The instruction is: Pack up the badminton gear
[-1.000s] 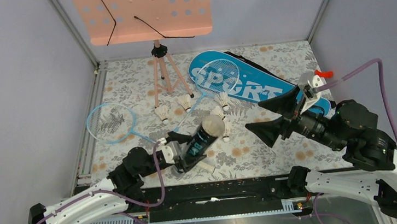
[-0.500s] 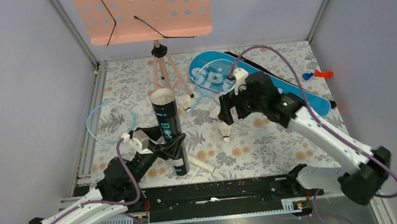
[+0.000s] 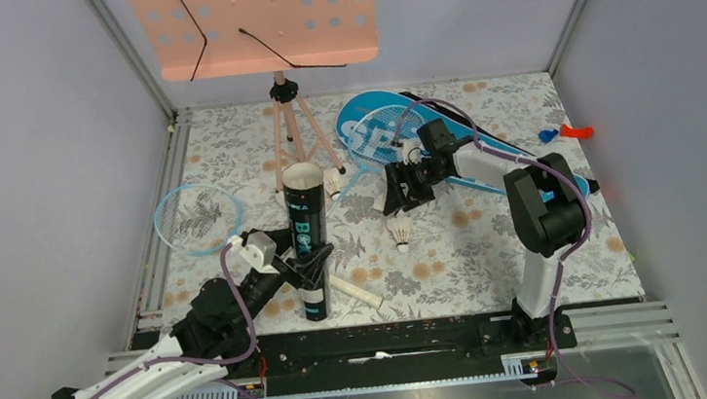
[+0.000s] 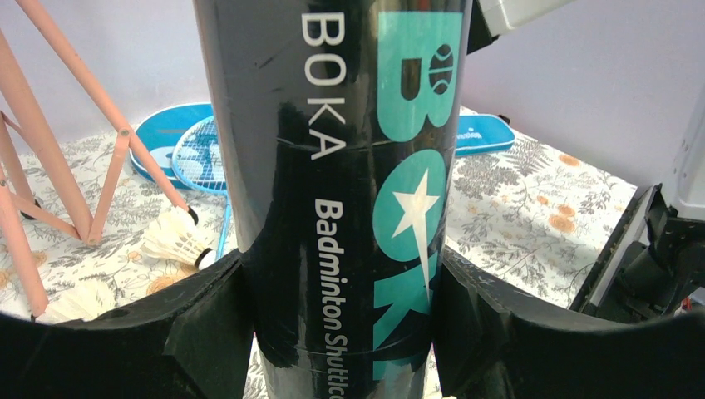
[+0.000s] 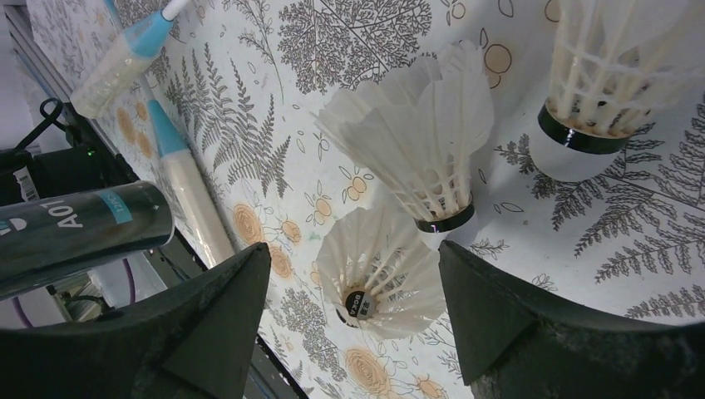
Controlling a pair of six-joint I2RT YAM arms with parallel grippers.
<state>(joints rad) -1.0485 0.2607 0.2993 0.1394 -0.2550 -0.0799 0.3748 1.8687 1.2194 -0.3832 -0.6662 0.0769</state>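
Note:
A black lettered tube (image 3: 307, 248) is held upright in the air near the table's front, its open end up. My left gripper (image 3: 299, 266) is shut on its lower half; in the left wrist view both fingers press the tube (image 4: 341, 166) at the gripper (image 4: 341, 278). My right gripper (image 3: 398, 193) hangs open, pointing down over white shuttlecocks. One shuttlecock (image 5: 378, 283) lies between the fingers of that gripper (image 5: 353, 259), untouched, with two more (image 5: 416, 133) (image 5: 615, 75) beyond. Another shuttlecock (image 3: 400, 235) lies nearby. One light-blue racket (image 3: 197, 217) lies left. The blue SPORT bag (image 3: 367, 125) lies behind.
The peach music stand (image 3: 254, 18) on its tripod (image 3: 289, 132) stands at the back, just behind the tube. A pale racket handle (image 3: 354, 292) lies by the tube's base. A red and blue item (image 3: 563, 130) sits at the right wall. Grey walls close in three sides.
The left arm lifted the tube from lying tilted to being held upright. The right arm swung in from the right side and came down over the shuttlecocks, its jaws starting to narrow.

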